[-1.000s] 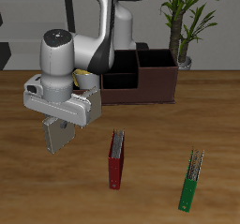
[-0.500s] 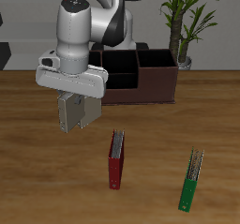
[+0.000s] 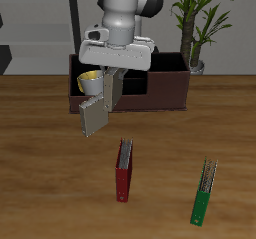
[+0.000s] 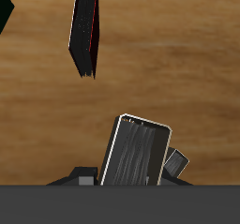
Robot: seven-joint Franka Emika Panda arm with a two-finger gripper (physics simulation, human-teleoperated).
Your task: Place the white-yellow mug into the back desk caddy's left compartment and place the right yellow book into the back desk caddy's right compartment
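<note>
My pincer (image 3: 104, 97) was closed on the right yellow book (image 3: 92, 115), its jaws narrowed to the book's thickness and pinching it near its upper edge. The book hung tilted beneath the pincer, clear of the wooden table (image 3: 40, 183). I judged that a grip at the edge let the free end go down first into a narrow well. In the wrist view the book (image 4: 139, 153) showed a dark cover with a pale rim, and one fingertip (image 4: 175, 161) pressed against its side.

Just behind the pincer stood the back desk caddy (image 3: 160, 91), long, low and dark reddish-brown. The white-yellow mug (image 3: 88, 81) sat close beside the pincer, seemingly already in the left compartment (image 3: 80, 75), so I took that half of the task as done. The right compartment (image 3: 170, 67) lay at the caddy's opposite end, behind the pincer and well along from it. I held the book high, probably so that it would clear the caddy's wall on the way across.

A red book (image 3: 123, 170) lay on the table below the pincer, nearer the front edge. A green book (image 3: 204, 193) lay farther off. A potted plant (image 3: 200, 18) stood beyond the caddy.
</note>
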